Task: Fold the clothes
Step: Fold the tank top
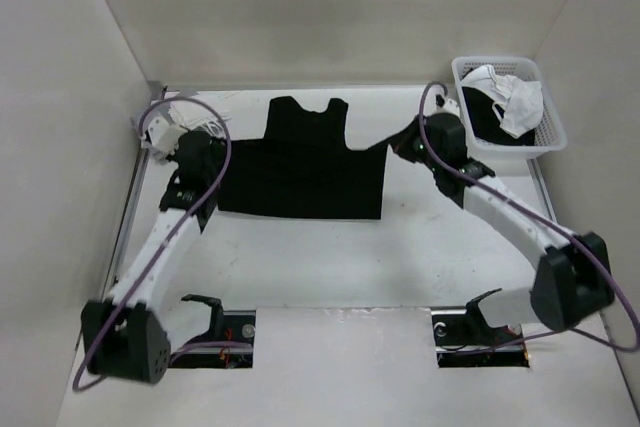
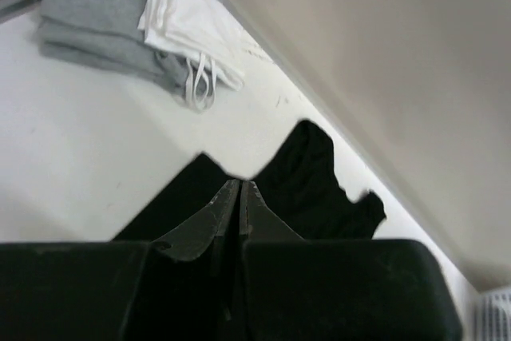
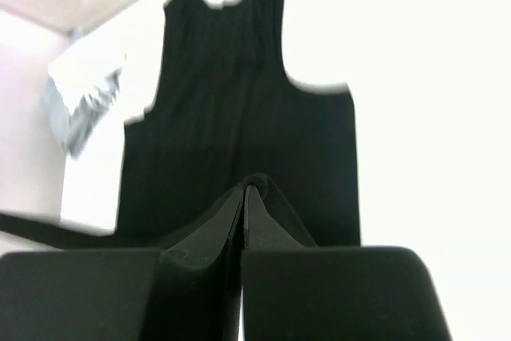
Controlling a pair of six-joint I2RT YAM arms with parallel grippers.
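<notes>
Partly raised off the far middle of the white table (image 1: pixel 300 267), the black fabric garment (image 1: pixel 300 172) points its neckline at the back wall. A white slatted plastic basket (image 1: pixel 556 133) in the far right corner holds crumpled white and black clothes (image 1: pixel 515 102). Folded grey and white garments (image 2: pixel 96 13) sit far left. The left gripper (image 2: pixel 240 185) and right gripper (image 3: pixel 244 191) meet the garment's opposite side edges, jaws pressed together; the right pinches the cloth, but whether cloth is pinched in the left is unclear.

The top (image 1: pixel 300 172) was plain black, the table (image 1: pixel 330 257) white.
Folded clothes showed plain: grey pile (image 2: pixel 96 5), white pile (image 2: pixel 196 25); the basket (image 1: pixel 548 137) was white, the cables (image 1: pixel 190 98) purple.
</notes>
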